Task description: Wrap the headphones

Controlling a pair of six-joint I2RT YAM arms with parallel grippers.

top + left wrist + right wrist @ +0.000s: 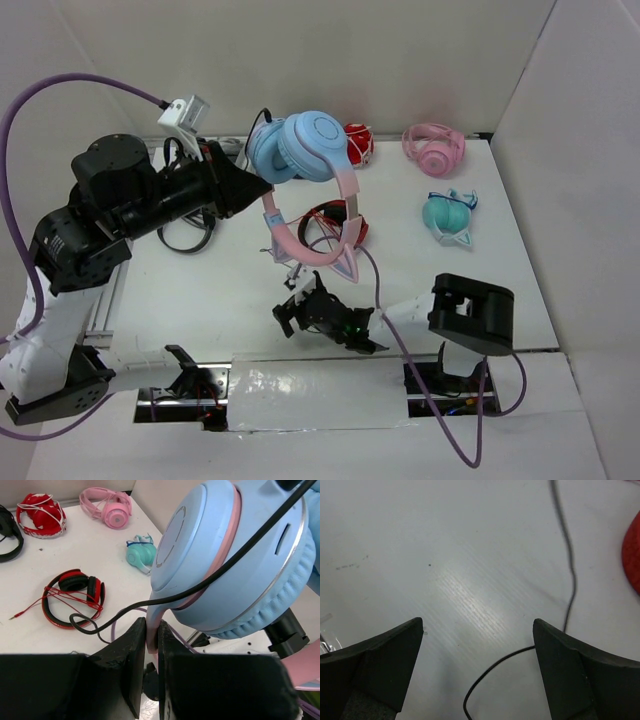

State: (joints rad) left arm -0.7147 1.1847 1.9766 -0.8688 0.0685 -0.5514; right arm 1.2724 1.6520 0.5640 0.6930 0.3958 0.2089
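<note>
White table (200, 290), boxed in by white walls (400, 60). The left gripper (262, 190) is clamped on the pink headband of the headphones (305, 148), lifting them off the table (cat ears nearest the right gripper (300, 308)). That gripper gapes wide, low over the surface, with a thin dark cable (568, 565) beside one finger.

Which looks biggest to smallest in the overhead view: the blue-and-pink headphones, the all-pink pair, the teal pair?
1. blue-and-pink headphones: clearly largest, though held nearer the camera, which inflates them.
2. all-pink pair and teal pair: too alike to rank.
</note>
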